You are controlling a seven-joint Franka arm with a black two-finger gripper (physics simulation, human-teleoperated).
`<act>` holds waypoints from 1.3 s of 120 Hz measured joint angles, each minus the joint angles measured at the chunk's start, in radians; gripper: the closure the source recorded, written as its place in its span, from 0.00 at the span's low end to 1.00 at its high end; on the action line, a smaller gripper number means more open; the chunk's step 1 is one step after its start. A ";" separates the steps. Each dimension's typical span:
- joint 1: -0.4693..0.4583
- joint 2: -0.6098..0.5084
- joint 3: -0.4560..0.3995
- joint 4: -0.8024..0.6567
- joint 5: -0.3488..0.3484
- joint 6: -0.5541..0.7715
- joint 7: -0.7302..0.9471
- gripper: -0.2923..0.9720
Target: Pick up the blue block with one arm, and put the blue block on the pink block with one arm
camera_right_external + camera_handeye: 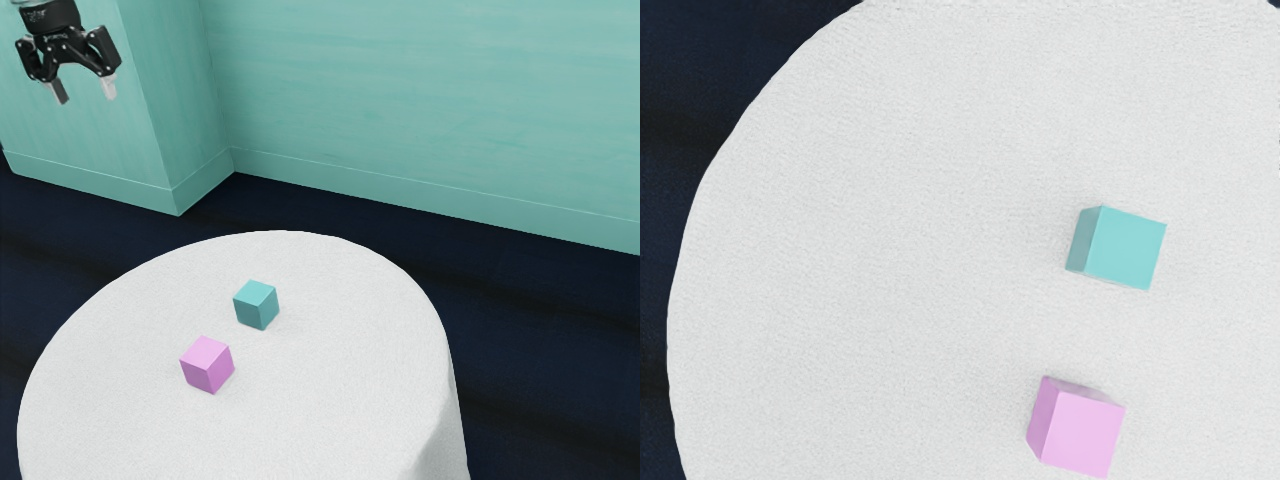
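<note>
Exterior view: gripper [83, 92], fingers spread and empty, hangs high; blue block [256, 304] lies well below, toward the exterior view's right, beside pink block [207, 364].

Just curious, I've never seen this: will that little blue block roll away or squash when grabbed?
Probably neither. The blue block is a flat-faced cube sitting squarely on the table, so a push should slide it, not roll it. Its crisp edges suggest stiffness.
</note>
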 joint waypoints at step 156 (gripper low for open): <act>-0.175 0.105 -0.153 -0.654 0.158 0.754 0.031 0.25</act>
